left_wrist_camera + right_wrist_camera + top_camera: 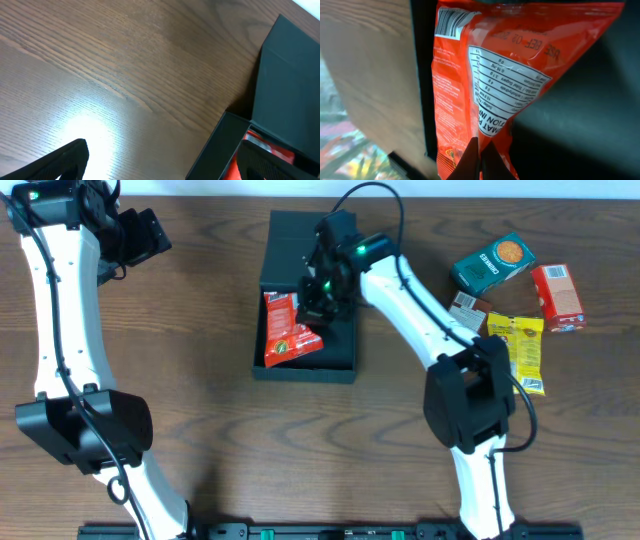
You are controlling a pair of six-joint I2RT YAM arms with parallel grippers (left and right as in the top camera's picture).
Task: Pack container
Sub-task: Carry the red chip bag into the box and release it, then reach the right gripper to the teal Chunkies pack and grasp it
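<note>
The container (303, 369) is a dark box lying open at the table's middle, its flap lid (291, 242) folded back on the far side. A red snack bag (286, 333) lies in its left half. My right gripper (318, 302) is above the box. In the right wrist view its fingers (481, 159) are shut on a fold of the red bag (510, 75), with the box floor (580, 110) beside it. My left gripper (150, 235) is open and empty at the far left. Its wrist view shows spread fingers (160, 167) and the box (290, 75).
To the right of the box lie a green cracker box (492, 262), a small red carton (557, 297), a yellow packet (520, 345) and a small brown packet (465, 308). The right arm's base (425, 531) stands just in front of them.
</note>
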